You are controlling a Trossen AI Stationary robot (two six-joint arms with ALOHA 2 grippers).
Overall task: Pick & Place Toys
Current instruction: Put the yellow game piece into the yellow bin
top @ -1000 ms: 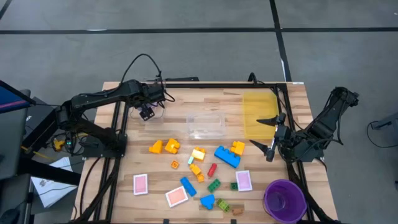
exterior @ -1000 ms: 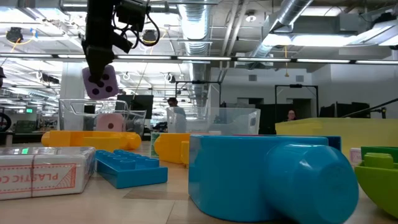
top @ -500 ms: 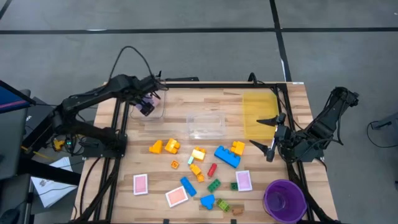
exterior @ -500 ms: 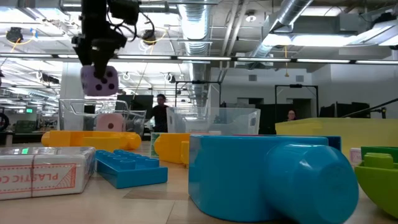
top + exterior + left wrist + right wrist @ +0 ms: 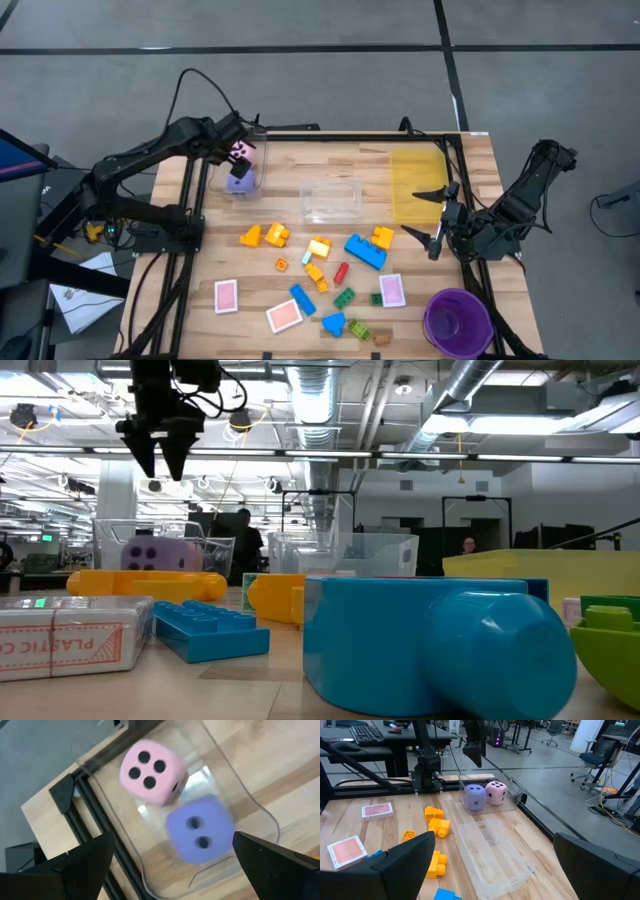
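Observation:
A purple die (image 5: 200, 830) and a pink die (image 5: 152, 765) lie side by side on the floor of a small clear bin (image 5: 240, 785) at the table's far left (image 5: 258, 172). My left gripper (image 5: 160, 465) hangs open right above that bin, fingers pointing down, with nothing between them. Loose bricks, among them a yellow one (image 5: 265, 236) and a blue one (image 5: 365, 250), and pink-backed cards (image 5: 227, 296) lie flat on the table's middle and near part. My right gripper (image 5: 428, 215) waits open at the right, above the table.
Another clear bin (image 5: 332, 200) stands at the table's middle, and a yellow see-through bin (image 5: 417, 185) to its right. A purple cup (image 5: 457, 322) stands at the near right corner. Black frame bars run along the table's left and right edges.
My left gripper has carried the purple die toward the table's far left corner, turning as it went, and has let it go over the small clear bin. The die has dropped into the bin beside the pink die. My right arm has kept still.

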